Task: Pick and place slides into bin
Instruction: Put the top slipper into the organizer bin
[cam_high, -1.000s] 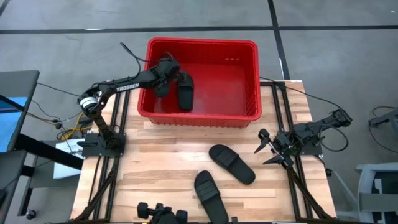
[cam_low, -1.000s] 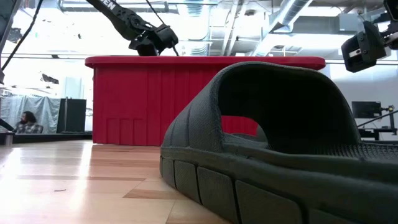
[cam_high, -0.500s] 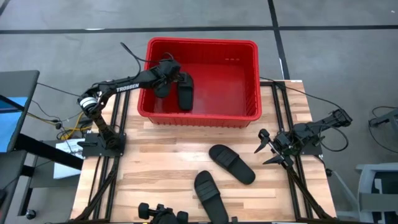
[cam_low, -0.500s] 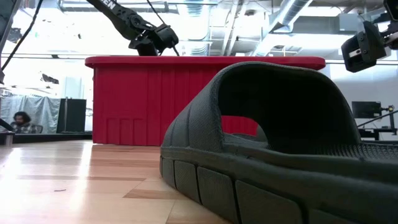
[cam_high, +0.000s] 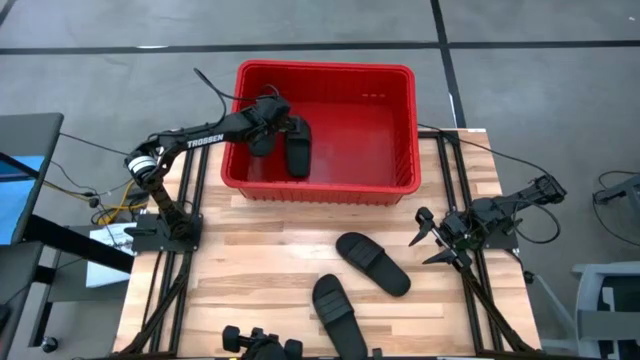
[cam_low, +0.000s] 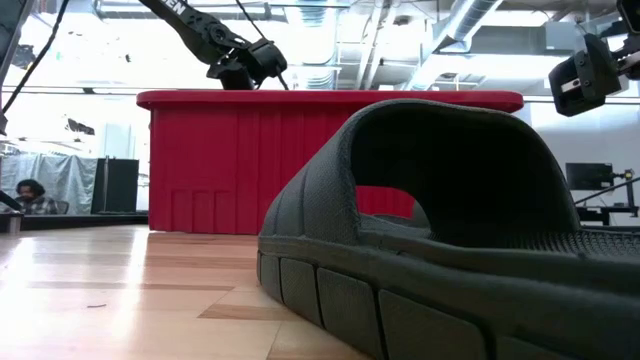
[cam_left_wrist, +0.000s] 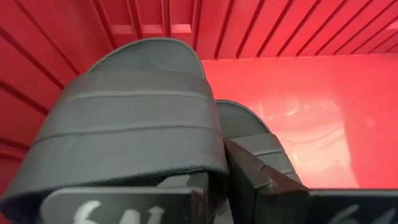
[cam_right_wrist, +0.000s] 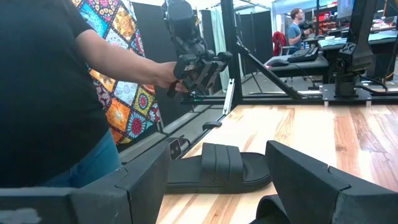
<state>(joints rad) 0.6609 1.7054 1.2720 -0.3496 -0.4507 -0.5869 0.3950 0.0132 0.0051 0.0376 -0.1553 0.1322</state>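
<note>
Two slides (cam_high: 298, 147) are down in the red bin (cam_high: 400, 130) already — the left gripper (cam_high: 270, 118) is inside it, fingers nipped on one slide's strap. Two more (cam_high: 372, 263) wait on the table (cam_high: 260, 260), so roughly halfway. The right gripper (cam_high: 428, 240) idles at the table's right edge, fingers spread.

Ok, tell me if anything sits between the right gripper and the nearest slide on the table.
Nothing visible does. The right gripper, fingers open, waits at the table's right edge. The nearest slide lies on bare wood beside it. The second slide lies farther on, and the bin stands beyond.
</note>
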